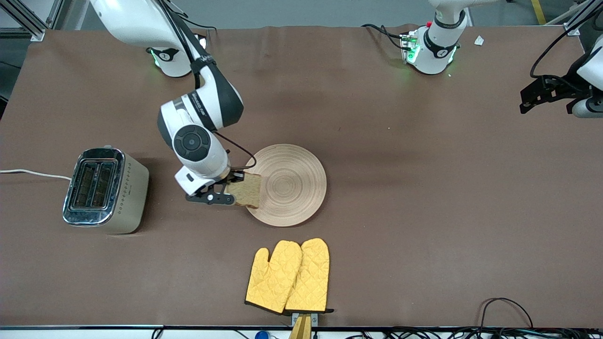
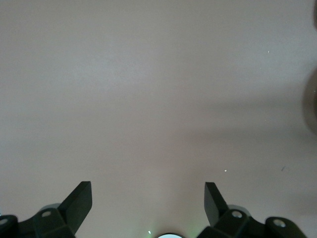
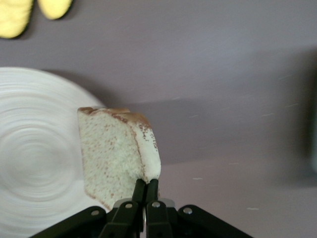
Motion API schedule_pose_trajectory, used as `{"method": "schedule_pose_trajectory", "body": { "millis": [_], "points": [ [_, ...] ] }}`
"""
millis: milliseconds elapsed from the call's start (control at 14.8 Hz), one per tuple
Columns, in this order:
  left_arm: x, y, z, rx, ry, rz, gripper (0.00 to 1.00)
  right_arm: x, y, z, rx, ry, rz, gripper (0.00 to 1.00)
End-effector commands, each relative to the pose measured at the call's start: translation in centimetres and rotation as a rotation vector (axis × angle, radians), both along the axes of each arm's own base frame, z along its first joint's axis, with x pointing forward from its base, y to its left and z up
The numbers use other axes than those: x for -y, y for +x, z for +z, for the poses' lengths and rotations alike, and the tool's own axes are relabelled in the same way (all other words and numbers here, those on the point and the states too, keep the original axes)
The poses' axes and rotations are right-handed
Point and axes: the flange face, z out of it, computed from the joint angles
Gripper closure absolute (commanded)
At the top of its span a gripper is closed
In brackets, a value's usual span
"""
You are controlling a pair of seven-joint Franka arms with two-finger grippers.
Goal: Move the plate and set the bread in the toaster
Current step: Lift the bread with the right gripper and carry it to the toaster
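Clamped tight on one edge of the bread, fingers of the right gripper pressed together on the crust, slice held nearly flat over the plate's edge, centre of the frame. Empty now, the plate, nothing left on it. Off toward centre-left of the frame, the toaster, both slots open and empty, long axis running up and down the frame. Probably calls for a carry across the bare counter, slice turned to match a slot. Yellow oven mitts lower centre. Upper right, left gripper waiting, fingers wide apart, holding nothing.
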Motion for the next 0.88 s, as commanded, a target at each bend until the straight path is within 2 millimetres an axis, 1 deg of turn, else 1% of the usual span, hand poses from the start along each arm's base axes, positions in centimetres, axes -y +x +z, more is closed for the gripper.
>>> {"method": "schedule_pose_trajectory", "body": {
  "millis": [0,67,135,270,337,404,539,674,809],
  "points": [
    [-1.0,0.2,0.7,0.013,0.001,0.002,0.00,2.6,0.6,3.1,0.012,-0.185,0.113,1.00],
    [-1.1,0.2,0.6,0.012,0.003,0.004,0.00,3.9,0.7,3.9,0.022,-0.251,0.150,1.00],
    [-1.1,0.2,0.7,0.014,0.003,0.004,0.00,5.7,0.9,4.8,0.016,-0.325,0.179,1.00],
    [-1.2,0.1,0.7,0.014,0.005,0.005,0.00,8.9,1.3,7.7,0.034,-0.441,0.207,1.00],
    [-1.8,0.1,0.7,0.014,0.006,0.016,0.00,10.9,1.2,8.9,0.037,-0.499,0.202,1.00],
    [-2.1,0.2,0.6,0.012,0.003,0.022,0.00,12.4,0.9,9.8,0.045,-0.549,0.204,1.00],
    [-2.1,0.2,0.4,0.007,-0.003,0.022,0.00,15.6,-0.3,11.0,0.050,-0.621,0.194,1.00],
    [-2.0,0.2,0.2,0.002,-0.005,0.020,0.00,17.3,-0.8,12.0,0.042,-0.636,0.195,1.00],
    [-1.3,0.1,0.3,0.003,-0.023,0.011,0.00,18.0,-0.9,12.9,0.039,-0.644,0.200,1.00]
  ]
}}
